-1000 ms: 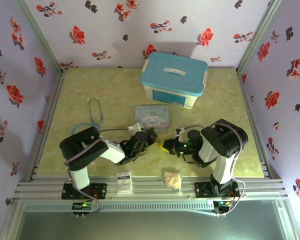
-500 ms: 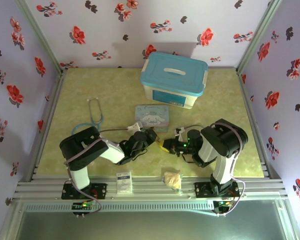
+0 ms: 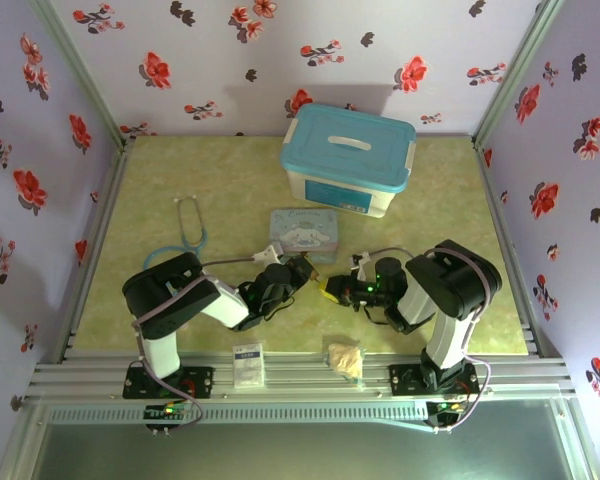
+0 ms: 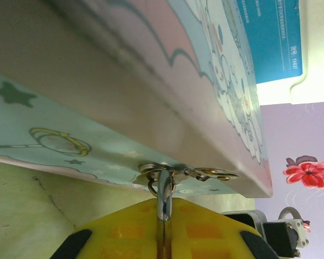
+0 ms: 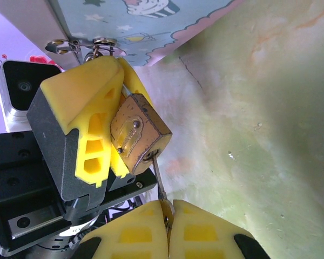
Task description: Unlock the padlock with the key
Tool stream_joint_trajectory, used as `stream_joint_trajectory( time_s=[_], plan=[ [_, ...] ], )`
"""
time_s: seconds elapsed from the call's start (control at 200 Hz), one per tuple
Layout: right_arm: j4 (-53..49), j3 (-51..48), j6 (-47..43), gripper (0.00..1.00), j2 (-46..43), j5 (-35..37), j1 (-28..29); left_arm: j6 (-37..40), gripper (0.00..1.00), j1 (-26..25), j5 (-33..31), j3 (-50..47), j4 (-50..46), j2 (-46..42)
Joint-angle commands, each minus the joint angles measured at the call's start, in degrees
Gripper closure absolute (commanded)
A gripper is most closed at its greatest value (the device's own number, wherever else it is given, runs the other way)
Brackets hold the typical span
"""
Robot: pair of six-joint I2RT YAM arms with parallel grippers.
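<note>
Padlock (image 5: 137,141) and key (image 5: 157,181) meet between the two grippers, tip to tip, just on the near side of the cartoon tin (image 3: 303,236).

The left arm lies low and folded over the table (image 3: 180,180), its forearm reaching rightward. The left gripper (image 3: 300,271) ends close beside the tin's near edge. In its own wrist view the yellow fingers (image 4: 124,232) are pressed together on a thin silver shackle (image 4: 163,194). Small metal rings (image 4: 210,174) sit just past the fingertips, against the tin's side wall (image 4: 124,81).

From the right wrist camera, the left gripper (image 5: 116,108) is clamped on the padlock. The brass body sticks out from its fingers, tilted, with its keyhole end turned toward the right fingertips. The brass looks dull and scuffed, with a stamped face.

The right arm is also low, elbow out to the right, wrist pointing left. The right gripper (image 5: 167,216) is closed tight on the key. Its thin metal blade runs straight out from the fingertips to the padlock's bottom end at the keyhole. How deep it sits cannot be told.
</note>
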Motion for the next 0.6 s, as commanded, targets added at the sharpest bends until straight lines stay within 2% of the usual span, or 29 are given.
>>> stream_joint_trajectory(
  time_s=[0.0,0.595],
  plan=[
    [4.4,2.0,0.5,1.00,-1.4,0.8,-0.5,-0.4,1.00,-0.4,1.6,-0.3,3.0,0.7],
    [4.3,0.3,-0.3,1.00,-2.0,1.5,-1.3,-1.5,1.00,-0.5,1.5,-1.1,5.7,2.0]
  ],
)
